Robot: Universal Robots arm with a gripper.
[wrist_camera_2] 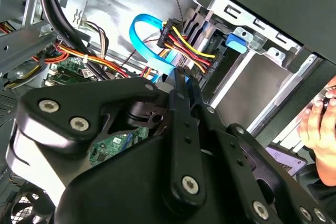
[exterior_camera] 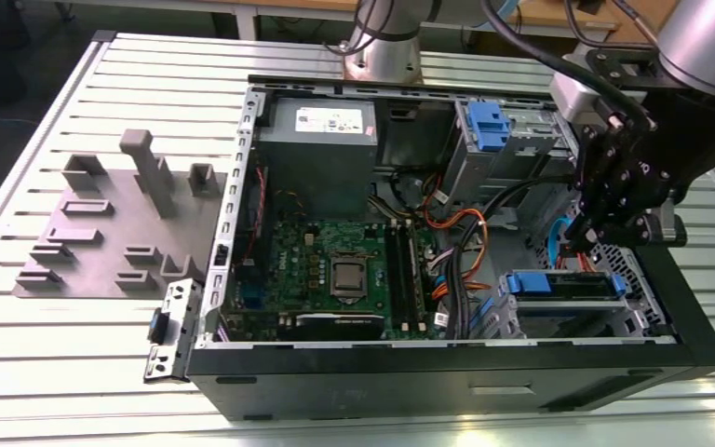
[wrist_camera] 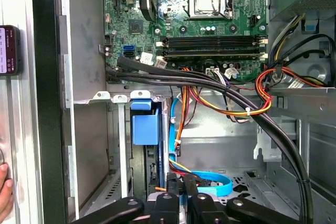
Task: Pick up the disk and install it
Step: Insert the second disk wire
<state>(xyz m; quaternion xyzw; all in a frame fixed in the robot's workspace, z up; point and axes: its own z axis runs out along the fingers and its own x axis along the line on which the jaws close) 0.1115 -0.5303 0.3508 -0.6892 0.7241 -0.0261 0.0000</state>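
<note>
1. Inside the open black computer case (exterior_camera: 457,372), on the exterior view's right, the black tool (exterior_camera: 591,244) is seen with its fingers closed together, nothing visibly held.
2. Just beside it, the silver disk in its blue plastic carrier (exterior_camera: 562,285) is seated in the lower bay.
3. Beyond, the green motherboard (exterior_camera: 332,270) is visible.
4. Farthest, the slatted metal bench (exterior_camera: 85,317) carries a grey fixture plate (exterior_camera: 109,223).

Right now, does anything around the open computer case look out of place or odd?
Yes. In the second wrist view a person's hand is right beside the case while the pincer is inside it. In the exterior view, a small metal bracket lies loose on the table beside the case's corner.
</note>
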